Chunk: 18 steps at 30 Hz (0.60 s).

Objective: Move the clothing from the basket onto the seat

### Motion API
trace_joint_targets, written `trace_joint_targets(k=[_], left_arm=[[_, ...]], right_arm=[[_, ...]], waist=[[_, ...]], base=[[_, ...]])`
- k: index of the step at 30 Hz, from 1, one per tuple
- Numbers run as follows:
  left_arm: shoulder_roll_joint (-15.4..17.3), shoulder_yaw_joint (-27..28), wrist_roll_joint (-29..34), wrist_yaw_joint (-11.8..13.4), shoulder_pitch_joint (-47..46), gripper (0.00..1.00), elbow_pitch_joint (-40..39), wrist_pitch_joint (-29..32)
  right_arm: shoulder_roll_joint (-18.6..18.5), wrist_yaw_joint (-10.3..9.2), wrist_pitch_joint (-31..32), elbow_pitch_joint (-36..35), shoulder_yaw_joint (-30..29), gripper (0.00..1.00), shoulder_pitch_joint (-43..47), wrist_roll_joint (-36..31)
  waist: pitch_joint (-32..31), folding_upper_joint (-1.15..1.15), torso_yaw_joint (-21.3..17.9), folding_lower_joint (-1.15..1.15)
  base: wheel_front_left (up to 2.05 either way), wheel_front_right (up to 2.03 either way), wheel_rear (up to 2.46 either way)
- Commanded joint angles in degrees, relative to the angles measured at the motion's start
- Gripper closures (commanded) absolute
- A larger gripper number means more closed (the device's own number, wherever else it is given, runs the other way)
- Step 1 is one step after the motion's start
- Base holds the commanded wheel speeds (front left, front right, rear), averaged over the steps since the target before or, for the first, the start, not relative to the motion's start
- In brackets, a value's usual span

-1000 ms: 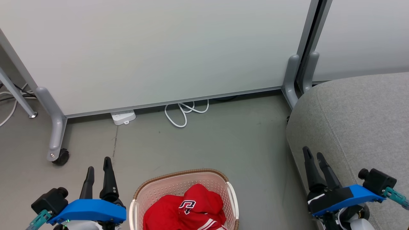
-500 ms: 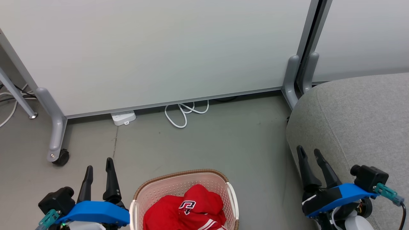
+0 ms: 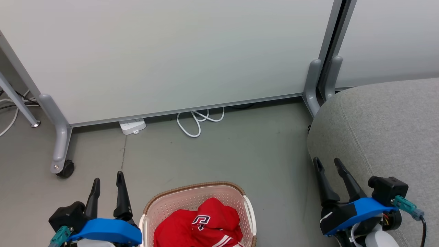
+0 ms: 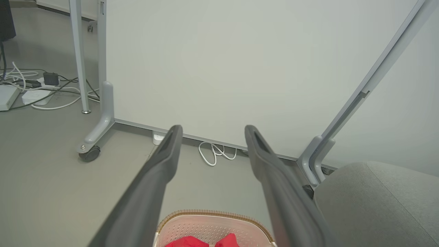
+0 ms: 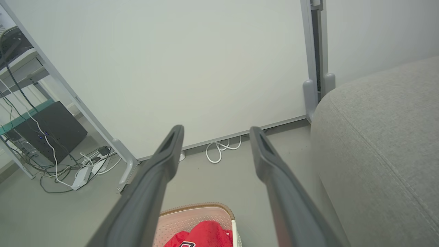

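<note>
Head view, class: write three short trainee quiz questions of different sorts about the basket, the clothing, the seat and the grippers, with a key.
1. True or false: the clothing lies inside the basket.
2. The seat stands on which side of the basket, by the robot's own sides? A) left B) right C) under it
3. Fill in: the left gripper and the right gripper both stand ____, holding nothing.
Key: 1 true; 2 B; 3 open.
</note>
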Motion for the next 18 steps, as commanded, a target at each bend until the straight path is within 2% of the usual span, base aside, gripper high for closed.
trace_joint_targets(k=[1,18], left_arm=[[0.2,0.1,0.7,0.0,-0.2,0.0,-0.2,-0.5],[-0.1,0.4,5.7,-0.1,-0.1,0.0,0.2,-2.5]], right_arm=[[-0.4,0.11,-0.4,-0.2,0.2,0.0,-1.3,-1.5],[-0.5,0.13,-2.1,0.3,1.1,0.0,-1.4,-8.9]], waist=[[0.0,0.0,0.0,0.0],[-0.1,0.0,-0.1,0.0]], base=[[0.0,0.0,0.0],[0.0,0.0,0.0]])
